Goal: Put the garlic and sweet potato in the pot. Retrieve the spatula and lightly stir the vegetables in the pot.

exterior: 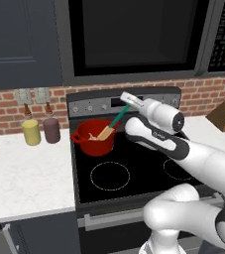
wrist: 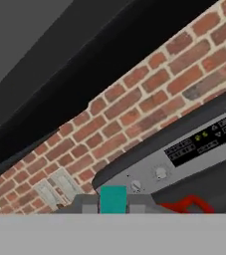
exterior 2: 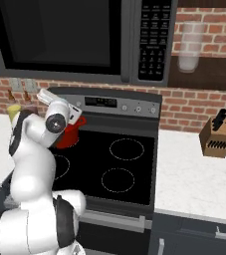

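Note:
The red pot (exterior: 95, 139) stands on the stove's back left burner; its rim also peeks out behind my arm (exterior 2: 70, 135), and one handle (wrist: 186, 203) shows in the hand view. The spatula's teal handle (exterior: 118, 118) slants down into the pot, with its yellow head (exterior: 104, 133) inside. My gripper (exterior: 126, 109) is shut on the top of that handle, which sits as a teal block (wrist: 113, 199) between the grey fingers (wrist: 87, 203). The sweet potato is hidden, and a pale piece, likely the garlic, shows inside the pot.
A yellow jar (exterior: 31, 132) and a maroon jar (exterior: 51, 130) stand on the left counter each with a brown neck. A knife block (exterior 2: 216, 137) sits on the right counter. The microwave (exterior: 134, 34) hangs low over the stove's control panel (wrist: 194, 144).

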